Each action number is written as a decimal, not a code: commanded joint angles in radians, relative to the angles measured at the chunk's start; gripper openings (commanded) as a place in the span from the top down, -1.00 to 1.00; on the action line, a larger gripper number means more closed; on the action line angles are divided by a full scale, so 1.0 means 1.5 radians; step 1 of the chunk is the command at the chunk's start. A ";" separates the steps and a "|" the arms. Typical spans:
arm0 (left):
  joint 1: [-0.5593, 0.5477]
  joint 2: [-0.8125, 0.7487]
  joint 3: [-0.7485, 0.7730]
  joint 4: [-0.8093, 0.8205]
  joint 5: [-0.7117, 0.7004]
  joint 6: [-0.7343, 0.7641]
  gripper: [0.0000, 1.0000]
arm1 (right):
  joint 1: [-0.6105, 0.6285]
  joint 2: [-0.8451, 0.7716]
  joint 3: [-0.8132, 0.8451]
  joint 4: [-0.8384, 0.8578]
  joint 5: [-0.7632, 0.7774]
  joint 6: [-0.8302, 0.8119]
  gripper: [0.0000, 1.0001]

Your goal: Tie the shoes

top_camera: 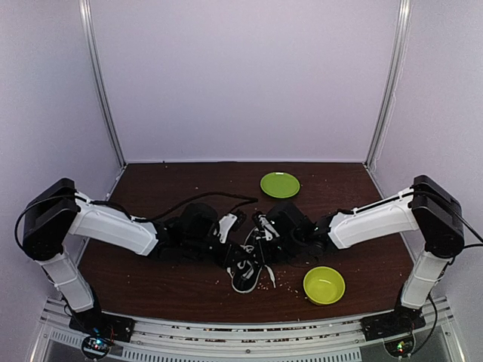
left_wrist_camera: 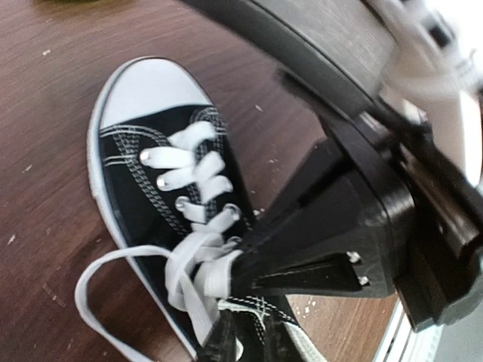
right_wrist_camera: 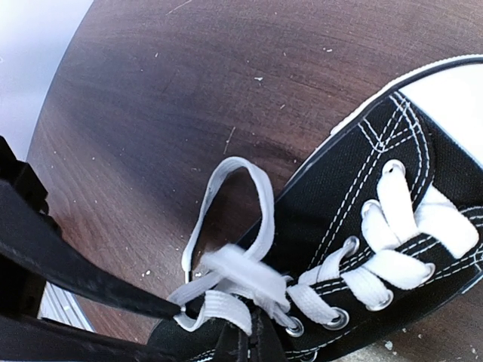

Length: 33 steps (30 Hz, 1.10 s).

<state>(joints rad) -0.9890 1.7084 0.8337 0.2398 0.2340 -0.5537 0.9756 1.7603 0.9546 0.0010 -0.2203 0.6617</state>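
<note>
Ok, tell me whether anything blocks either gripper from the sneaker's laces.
Nothing visible does. The left gripper and right gripper are both at the laces of the sneaker. The green plate and green bowl sit apart from it.

The left arm (top_camera: 113, 225) and right arm (top_camera: 373, 219) reach inward from the near corners of the table (top_camera: 162, 188), wrists low, meeting mid-table toward the near edge. The right gripper (right_wrist_camera: 179, 317) has its fingers almost together, pinching a white lace (right_wrist_camera: 226, 268). The left gripper (left_wrist_camera: 243, 343) points downward, its finger gap unclear.
</note>
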 commanded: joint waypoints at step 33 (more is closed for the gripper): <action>0.084 0.117 0.177 -0.189 0.148 0.115 0.48 | -0.009 0.006 -0.017 -0.021 0.028 -0.003 1.00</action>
<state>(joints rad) -0.8711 1.8740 1.1065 -0.0807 0.3748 -0.4126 0.9752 1.7603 0.9302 0.0364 -0.2199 0.6613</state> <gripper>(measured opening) 0.261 0.009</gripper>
